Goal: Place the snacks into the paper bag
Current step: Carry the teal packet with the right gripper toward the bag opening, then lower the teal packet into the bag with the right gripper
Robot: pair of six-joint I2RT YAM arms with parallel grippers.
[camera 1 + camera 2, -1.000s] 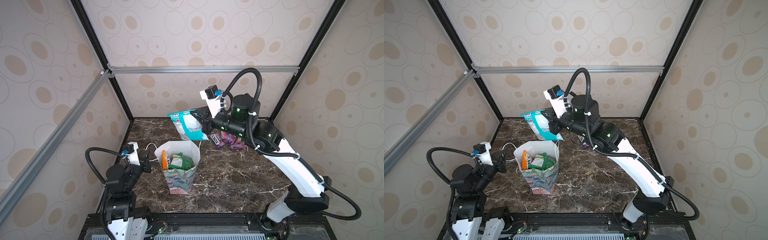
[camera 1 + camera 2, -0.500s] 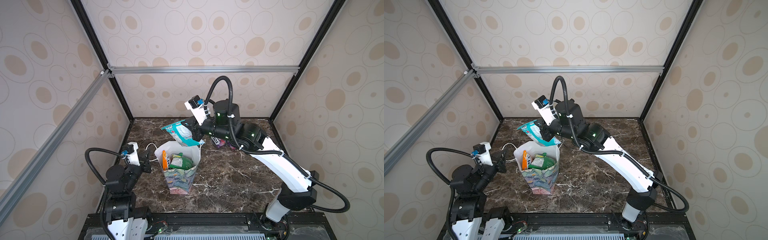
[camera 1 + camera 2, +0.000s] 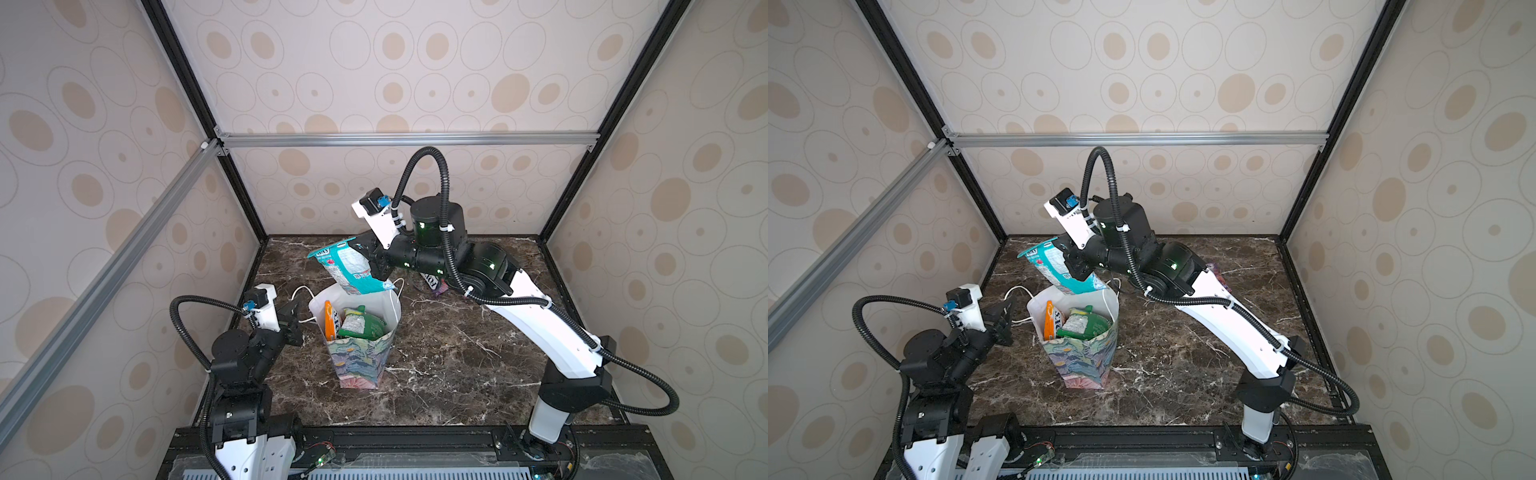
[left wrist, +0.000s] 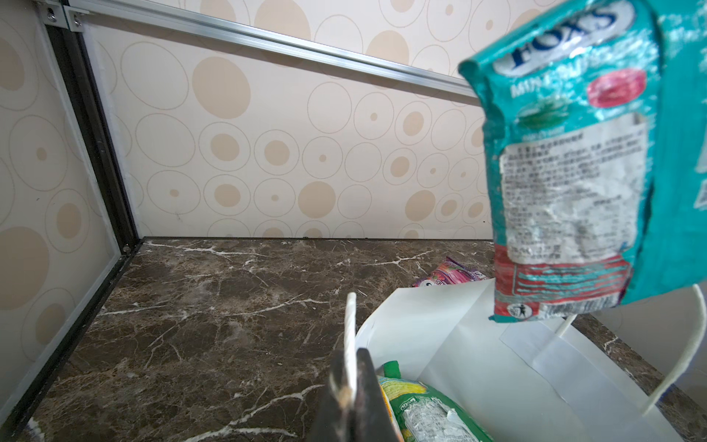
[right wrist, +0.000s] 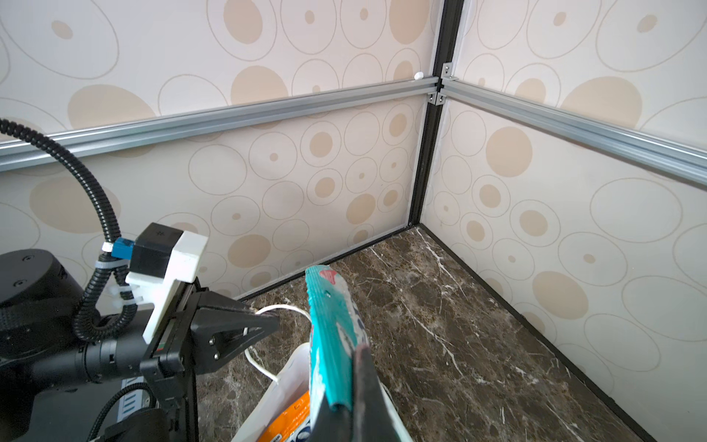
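The paper bag [image 3: 357,361] [image 3: 1079,357] stands upright and open on the marble table [image 3: 457,365], left of the middle. Its white inside faces up and its painted flower print faces the near side.

The left gripper [image 3: 295,318] [image 4: 350,386] sits just left of the bag. Its jaws are pressed together on the white cord handle [image 4: 350,333] on that side of the bag.

The right gripper [image 3: 376,266] [image 3: 1075,266] reaches in from the far right. It pinches a teal packet [image 3: 347,266] [image 4: 574,172] by one edge. The packet hangs tilted over the far rim of the bag's mouth, with its lower corner at about rim height. Whether that corner touches the paper cannot be told.

Inside the bag, an orange packet [image 3: 329,320] [image 3: 1049,318] stands on edge against the left wall. A green packet [image 3: 361,324] [image 4: 421,413] lies just to its right.

On the table beyond the bag, to the far right, lies a purple-pink packet [image 4: 447,275] [image 3: 436,286]. In both top views the right arm hides most of it.
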